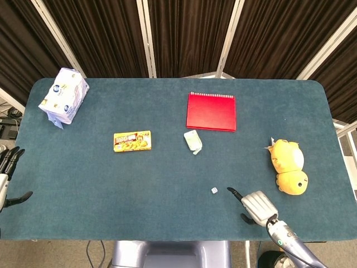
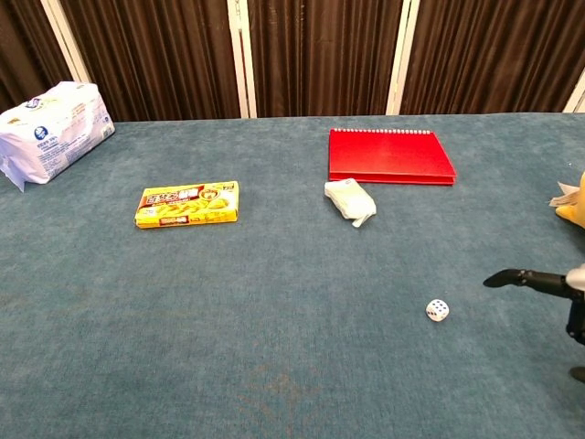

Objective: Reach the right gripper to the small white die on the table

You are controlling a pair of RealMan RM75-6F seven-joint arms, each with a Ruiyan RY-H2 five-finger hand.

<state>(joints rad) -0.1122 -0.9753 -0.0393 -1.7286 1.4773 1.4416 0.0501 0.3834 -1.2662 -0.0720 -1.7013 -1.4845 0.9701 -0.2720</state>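
The small white die (image 1: 214,190) (image 2: 438,310) lies on the blue table near the front, right of centre. My right hand (image 1: 254,205) (image 2: 553,293) hovers just right of it, one finger stretched out toward the die and apart from it, holding nothing. In the chest view only its dark fingers (image 2: 526,278) enter from the right edge. Off the table's left edge, my left hand (image 1: 6,176) hangs with its fingers spread and nothing in it.
A yellow plush toy (image 1: 288,166) lies at the right. A red notebook (image 1: 211,111) and a small white packet (image 1: 193,140) sit behind the die. A yellow snack box (image 1: 132,141) and a white tissue pack (image 1: 63,95) are at the left.
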